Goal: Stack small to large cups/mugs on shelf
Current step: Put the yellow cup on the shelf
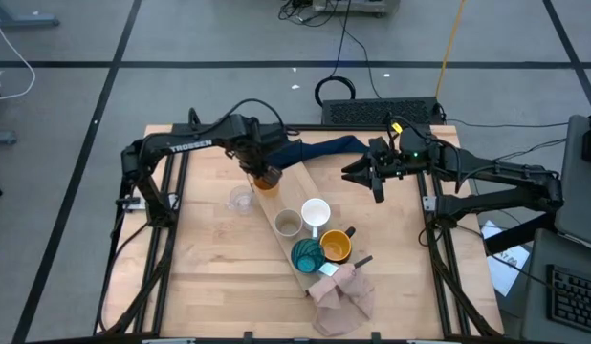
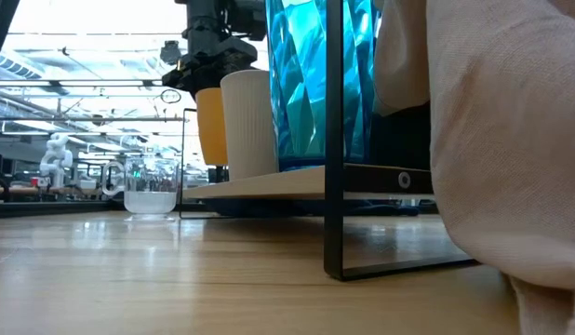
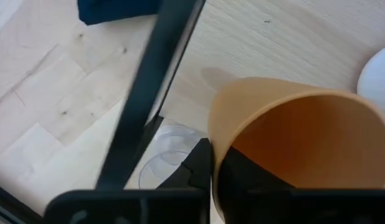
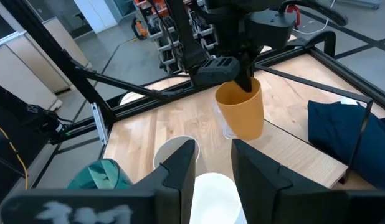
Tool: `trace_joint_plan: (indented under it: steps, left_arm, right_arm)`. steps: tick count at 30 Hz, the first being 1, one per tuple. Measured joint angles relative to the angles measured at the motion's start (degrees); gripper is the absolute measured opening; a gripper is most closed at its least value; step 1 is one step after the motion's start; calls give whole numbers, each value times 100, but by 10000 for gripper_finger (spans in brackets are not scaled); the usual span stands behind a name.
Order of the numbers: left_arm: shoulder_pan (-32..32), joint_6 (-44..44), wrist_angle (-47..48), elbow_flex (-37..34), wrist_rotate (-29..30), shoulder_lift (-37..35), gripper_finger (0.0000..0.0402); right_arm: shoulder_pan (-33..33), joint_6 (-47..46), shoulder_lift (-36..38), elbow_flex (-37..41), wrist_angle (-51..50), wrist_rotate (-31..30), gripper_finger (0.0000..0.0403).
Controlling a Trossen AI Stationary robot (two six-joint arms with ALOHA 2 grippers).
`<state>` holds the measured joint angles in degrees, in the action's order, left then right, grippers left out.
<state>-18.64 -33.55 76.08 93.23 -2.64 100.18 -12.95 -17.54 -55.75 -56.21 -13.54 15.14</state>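
So the left gripper [image 1: 262, 170] is gripping the orange cup [image 1: 267, 181] by its rim, jaws closed on it, holding it over the far end of the shelf [image 1: 297, 182], around 11 o'clock from the white mug [image 1: 316, 212]. The glass cup [image 1: 241, 199] is sitting on the desk [image 1: 209, 268] just beside. The right gripper [image 1: 374, 177] is hanging at 2 o'clock, jaws open.

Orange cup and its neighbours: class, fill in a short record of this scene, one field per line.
Orange cup: pinched at the rim by left claw, over the shelf's far end
Clear glass: on the table, beside the shelf
On shelf: beige-grey cup, white mug, teal cup, mustard-yellow mug
Right claw: open, waiting, holding nothing
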Motion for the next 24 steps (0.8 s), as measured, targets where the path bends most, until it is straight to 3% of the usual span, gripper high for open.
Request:
trace_joint_plan:
  steps: [8,14,19,24]
  left_arm:
    - [192,23,13,-2,-23,246,6]
    - [287,17,-9,-4,-28,345,23]
    - [344,25,-191,-4,7,342,6]
    - [337,17,-180,-4,22,342,25]
  right_arm:
    - [0,0,0,0,2,2,96]
    - [0,-2,0,0,0,2,96]
    - [0,-44,0,0,0,3,96]
    - [0,-39,0,0,0,7,96]
